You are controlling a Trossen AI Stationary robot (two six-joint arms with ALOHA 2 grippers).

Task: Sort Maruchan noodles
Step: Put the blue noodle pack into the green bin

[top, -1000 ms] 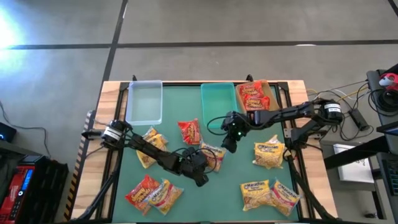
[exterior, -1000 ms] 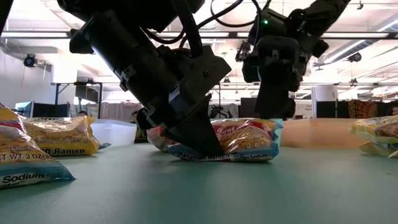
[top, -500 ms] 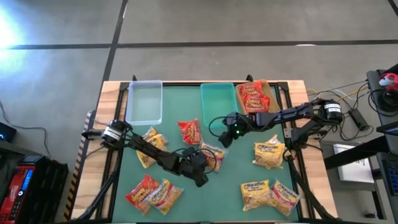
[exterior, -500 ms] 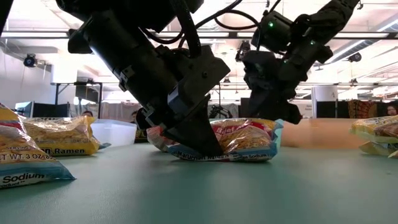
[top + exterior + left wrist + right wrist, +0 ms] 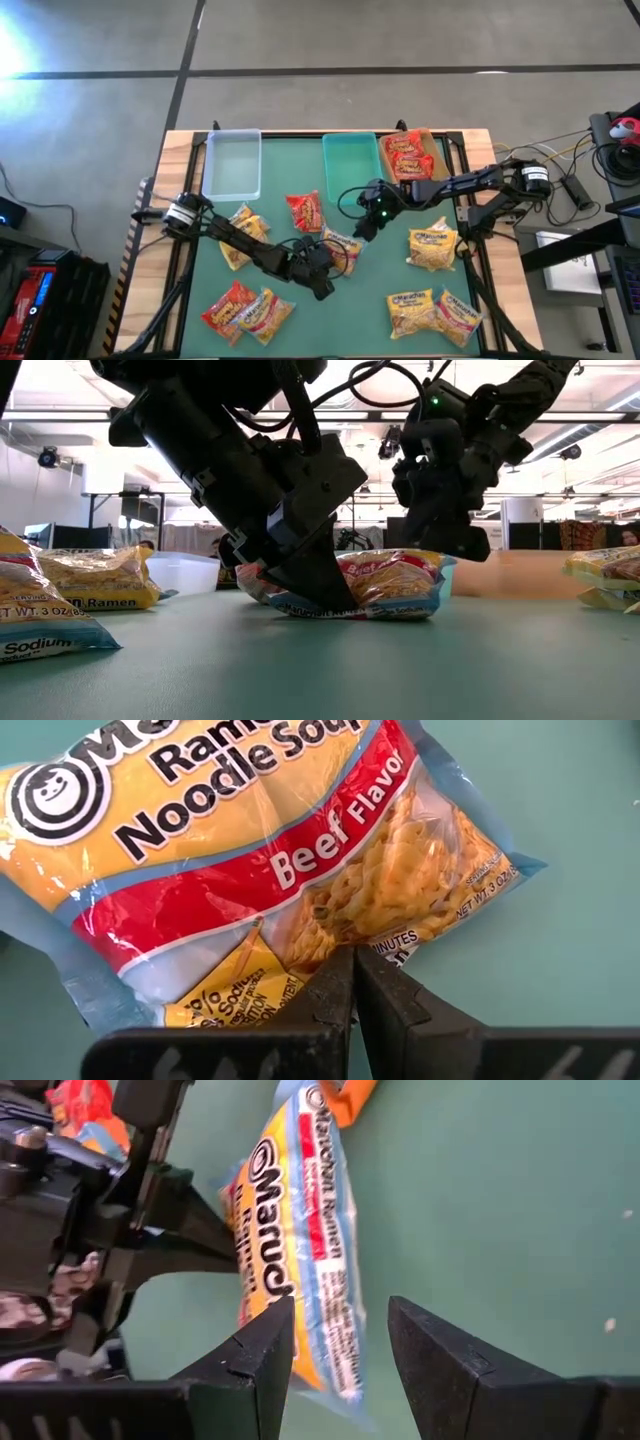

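A Maruchan noodles packet (image 5: 345, 248) with a yellow front, a red "Beef Flavor" band and a blue border lies flat at the table's middle. My left gripper (image 5: 353, 960) comes in from the near left and is shut, tips at the packet's near edge. My right gripper (image 5: 340, 1350) hangs open just above the packet's far end (image 5: 430, 565), tilted, with the packet (image 5: 300, 1230) showing between its two fingers. I see no touch there. My left gripper sets its shut fingertips (image 5: 335, 598) on the packet's near edge (image 5: 395, 945), beside the small print, slanting down from the near left. Whether any film is caught between the tips, I cannot tell. The packet lies on the table under them.
At the far edge stand a clear bin (image 5: 232, 165), a teal bin (image 5: 352, 165) and a tan bin (image 5: 432, 150) holding red packets. A red packet (image 5: 307, 212) lies near the middle. Yellow packets lie at the left (image 5: 245, 235), near left (image 5: 240, 312) and right (image 5: 432, 248).
My right gripper has turned a little, still at a slant, staying above the packet's far end. My left gripper and the packet have kept still.
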